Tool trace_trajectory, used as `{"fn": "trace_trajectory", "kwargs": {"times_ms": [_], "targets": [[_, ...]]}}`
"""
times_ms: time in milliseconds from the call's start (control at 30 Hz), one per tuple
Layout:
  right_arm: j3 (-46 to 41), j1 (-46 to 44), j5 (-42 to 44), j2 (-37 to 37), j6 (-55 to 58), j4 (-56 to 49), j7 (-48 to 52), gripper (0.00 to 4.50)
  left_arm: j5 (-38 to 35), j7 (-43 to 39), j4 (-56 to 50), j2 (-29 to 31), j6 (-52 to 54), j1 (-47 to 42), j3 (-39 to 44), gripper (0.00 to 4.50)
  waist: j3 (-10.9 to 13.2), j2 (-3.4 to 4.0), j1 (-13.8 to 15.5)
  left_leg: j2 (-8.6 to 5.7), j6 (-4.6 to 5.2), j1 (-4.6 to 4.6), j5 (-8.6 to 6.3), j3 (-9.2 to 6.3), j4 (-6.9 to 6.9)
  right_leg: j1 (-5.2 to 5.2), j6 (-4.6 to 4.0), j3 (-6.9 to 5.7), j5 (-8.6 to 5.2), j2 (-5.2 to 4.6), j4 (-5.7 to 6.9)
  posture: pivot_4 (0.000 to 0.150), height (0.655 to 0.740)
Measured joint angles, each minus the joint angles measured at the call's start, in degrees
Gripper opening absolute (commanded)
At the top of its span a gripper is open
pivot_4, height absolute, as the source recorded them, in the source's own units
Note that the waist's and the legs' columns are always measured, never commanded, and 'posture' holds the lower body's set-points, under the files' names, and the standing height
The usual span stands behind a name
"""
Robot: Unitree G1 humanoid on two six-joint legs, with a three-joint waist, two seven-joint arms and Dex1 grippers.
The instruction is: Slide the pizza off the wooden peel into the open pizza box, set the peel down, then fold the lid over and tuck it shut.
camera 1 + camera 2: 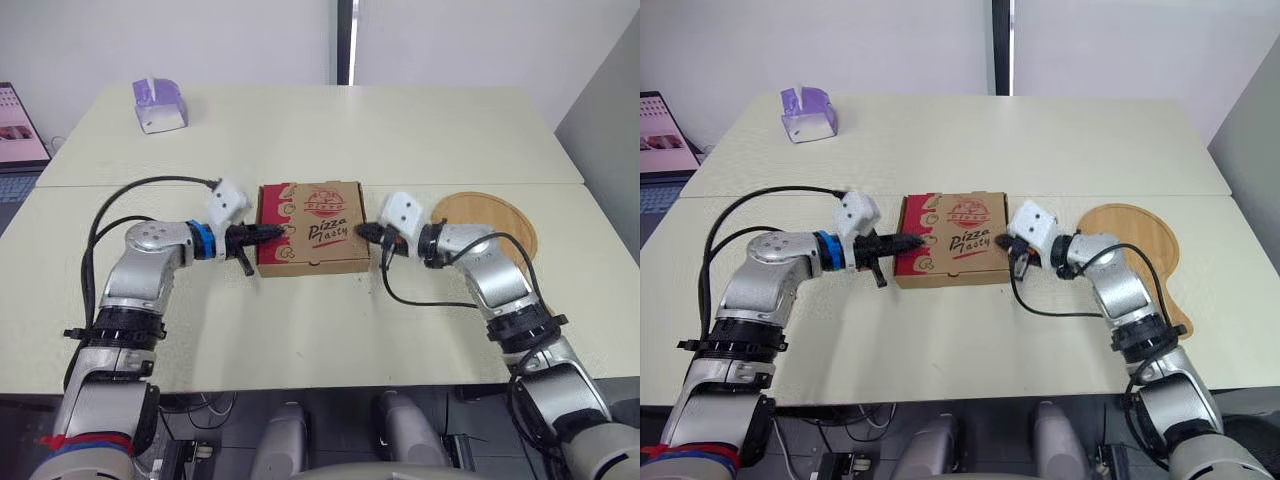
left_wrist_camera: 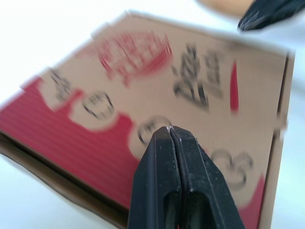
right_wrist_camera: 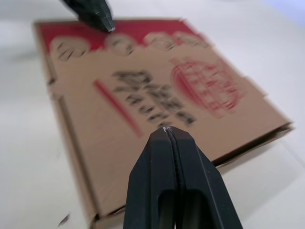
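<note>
**Lid down, last tuck in hand**

The pizza box (image 1: 312, 226) lay closed mid-table, with the wooden peel (image 1: 490, 225) flat at its 3 o'clock (so the pizza was presumably inside). The left gripper (image 1: 278, 233) sat at the box's 9 o'clock edge and the right gripper (image 1: 367, 232) at its 3 o'clock edge. The wrist views made plain what the head views left vague: both pairs of fingers were pinched together on nothing, tips over the lid. Next, I judged, the lid needed pressing down evenly until tucked.
</note>
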Motion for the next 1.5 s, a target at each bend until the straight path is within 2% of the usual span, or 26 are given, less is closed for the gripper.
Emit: {"fn": "trace_trajectory", "kwargs": {"times_ms": [200,333,500,633,767,1033,1300,1500], "targets": [[-1.2,-2.0,-4.0,-1.7,-4.6,8.2,-4.7,0.03,0.8,7.0,-0.7,4.7,1.6,2.5,4.9,0.0,0.0,0.01,-0.3,0.0,0.0,0.05,0.0,0.05,-0.09,-0.05,0.0,0.05,0.0,0.0,-0.03,0.15,0.74],[1.0,-2.0,-6.4,-1.9,-4.8,11.5,-4.3,0.03,2.6,9.0,-0.8,5.2,1.7,6.5,4.0,0.0,0.0,0.01,-0.3,0.0,0.0,0.01,0.0,0.06,-0.08,-0.06,-0.01,0.06,0.0,0.0,-0.04,0.15,0.74],[1.9,-1.6,-6.8,-0.7,-4.3,11.6,-2.1,0.03,4.8,9.1,-1.1,4.2,1.4,7.4,0.2,0.0,0.0,0.02,-0.2,-0.03,0.0,0.0,0.0,0.06,-0.07,-0.04,0.0,0.06,0.0,-0.01,-0.05,0.15,0.74],[2.6,0.6,-4.8,0.1,-2.1,7.8,0.8,0.03,5.3,8.5,-1.2,1.5,0.8,7.5,-2.4,0.0,0.0,0.02,-0.1,-0.01,0.0,-0.01,0.0,0.06,-0.08,-0.04,0.0,0.05,0.0,-0.01,-0.06,0.15,0.74],[2.4,3.7,-2.5,-0.5,2.6,2.0,3.3,0.03,5.4,7.5,-1.3,1.4,0.8,7.4,-2.9,0.0,0.0,0.02,0.0,-0.01,0.0,-0.02,-0.01,0.04,-0.08,-0.04,0.0,0.04,0.0,0.0,-0.07,0.15,0.74],[0.7,9.4,-0.1,-6.1,11.9,-10.2,6.3,0.03,5.5,1.4,-9.4,2.3,3.8,10.1,-6.5,0.0,0.0,0.03,0.1,-0.02,0.0,-0.04,-0.01,0.05,-0.08,-0.03,0.01,0.04,-0.01,-0.02,-0.11,0.15,0.74],[-0.4,16.0,2.3,-14.7,17.6,-21.1,11.4,0.03,5.5,0.0,-14.5,0.2,6.3,11.1,-9.3,0.0,0.0,0.03,0.3,-0.04,0.02,-0.05,-0.02,0.05,-0.07,0.03,0.09,0.05,-0.06,-0.04,-0.18,0.15,0.74],[-0.2,17.6,3.8,-15.8,19.0,-23.8,12.2,0.03,5.5,-1.0,-16.1,1.3,6.5,12.3,-9.3,0.0,0.0,0.02,0.2,-0.01,0.03,0.02,-0.03,0.06,-0.07,0.07,0.22,0.05,-0.16,-0.03,-0.17,0.15,0.74]]}}
